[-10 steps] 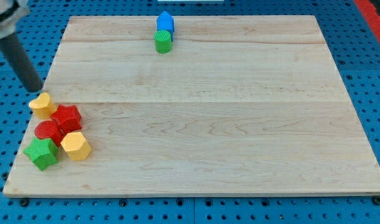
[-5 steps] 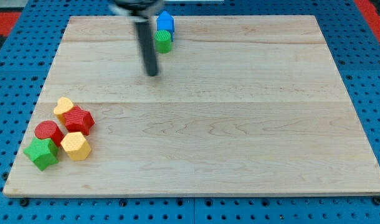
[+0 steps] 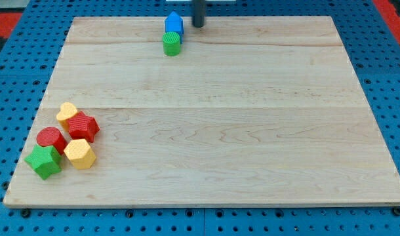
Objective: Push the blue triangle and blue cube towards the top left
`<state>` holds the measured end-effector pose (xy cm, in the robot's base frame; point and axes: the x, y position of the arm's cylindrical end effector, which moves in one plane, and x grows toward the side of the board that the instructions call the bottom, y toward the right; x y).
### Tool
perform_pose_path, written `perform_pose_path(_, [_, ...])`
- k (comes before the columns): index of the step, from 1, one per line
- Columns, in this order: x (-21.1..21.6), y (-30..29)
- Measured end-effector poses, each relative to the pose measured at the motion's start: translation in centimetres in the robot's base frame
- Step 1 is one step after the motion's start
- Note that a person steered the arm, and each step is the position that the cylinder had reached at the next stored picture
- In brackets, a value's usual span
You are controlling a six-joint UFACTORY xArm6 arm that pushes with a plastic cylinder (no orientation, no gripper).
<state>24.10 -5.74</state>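
A pale wooden board (image 3: 213, 118) carries a blue block (image 3: 174, 23) touching a green cylinder (image 3: 172, 44) at the frame's top, and a yellow, red and green block cluster (image 3: 63, 140) at lower left.

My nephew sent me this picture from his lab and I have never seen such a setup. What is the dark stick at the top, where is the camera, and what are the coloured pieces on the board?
The dark stick is a rod on the end of a robot arm. It has no hand and holds nothing; its lower end, my tip, slides over the wooden board and pushes blocks. There is one camera, looking down at the board; its mounting is not on record. My tip is at the view's top, just right of a blue block, not clearly touching it. A green cylinder sits against that block's lower side. At the view's lower left lies a cluster: a yellow block, a red star, a red cylinder, a green star and a yellow hexagon.
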Motion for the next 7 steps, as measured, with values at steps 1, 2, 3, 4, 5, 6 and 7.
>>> perform_pose_path(1, [0.8, -7.6])
perform_pose_path(2, [-1.2, -5.9])
perform_pose_path(3, [-1.2, -1.0])
perform_pose_path(4, [-2.2, 1.9])
perform_pose_path(5, [-4.7, 2.2])
perform_pose_path(6, [-4.9, -4.4])
perform_pose_path(7, [-4.8, -7.8])
